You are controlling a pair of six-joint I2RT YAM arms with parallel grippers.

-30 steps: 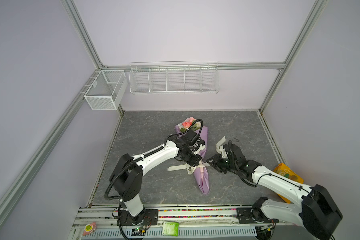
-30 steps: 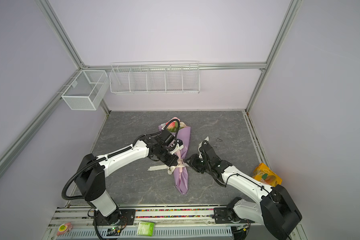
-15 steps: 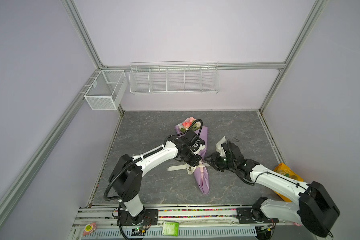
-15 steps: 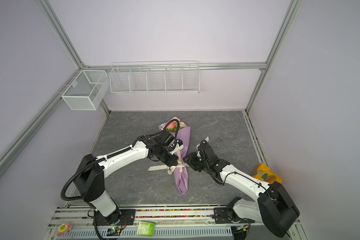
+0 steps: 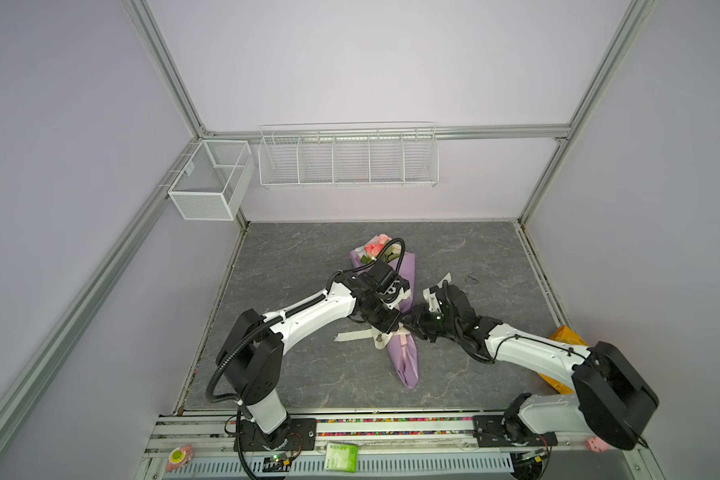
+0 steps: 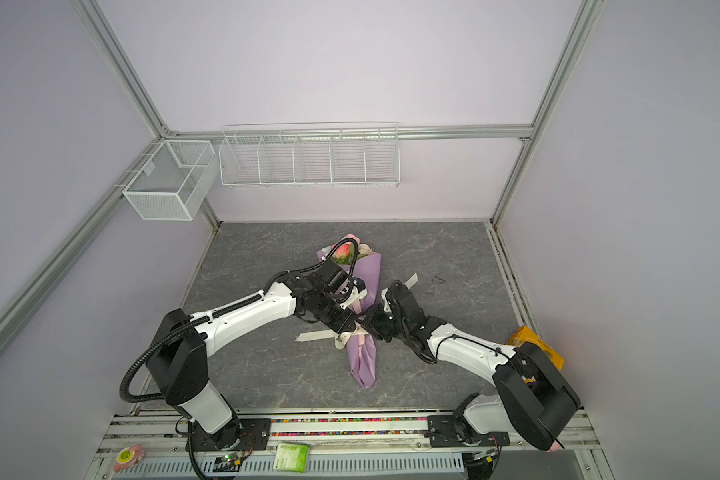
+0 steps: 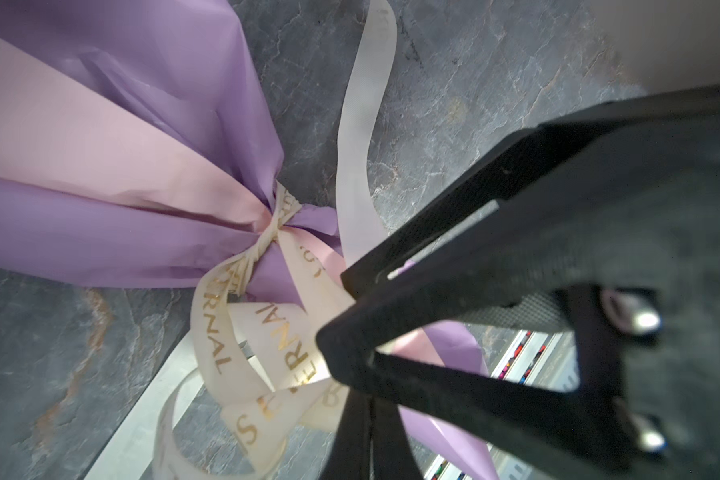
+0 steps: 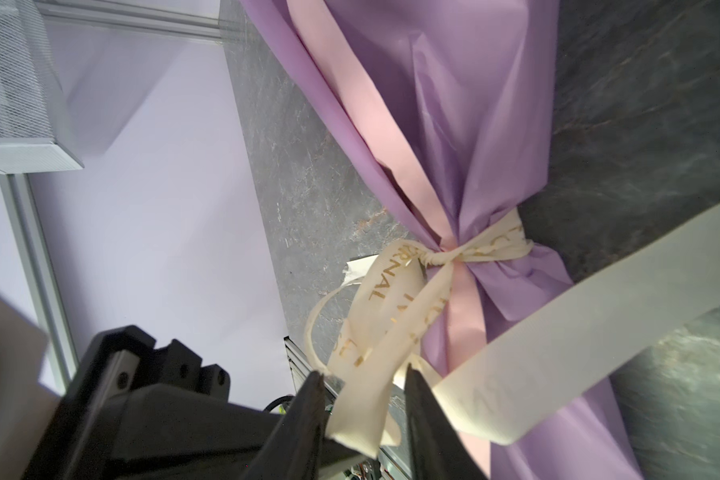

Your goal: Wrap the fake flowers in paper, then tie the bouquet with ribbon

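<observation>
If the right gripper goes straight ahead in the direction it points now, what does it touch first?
The cream ribbon: one loop of it lies between the open jaws of the right gripper. Beyond that comes the knot on the purple wrap; how far away is hard to judge.

Bouquet (image 5: 376, 246) stems hidden inside paper wrap (image 5: 406, 270); ribbon (image 5: 350, 336) knot under left tool (image 5: 385, 328) in both top views.

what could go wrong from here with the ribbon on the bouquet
1. The right gripper stands open around a ribbon loop; closing may catch only a corner and slip.
2. The left gripper is shut on ribbon beside the knot; a hard pull might draw the loop through or drag the bouquet across the table.
</observation>
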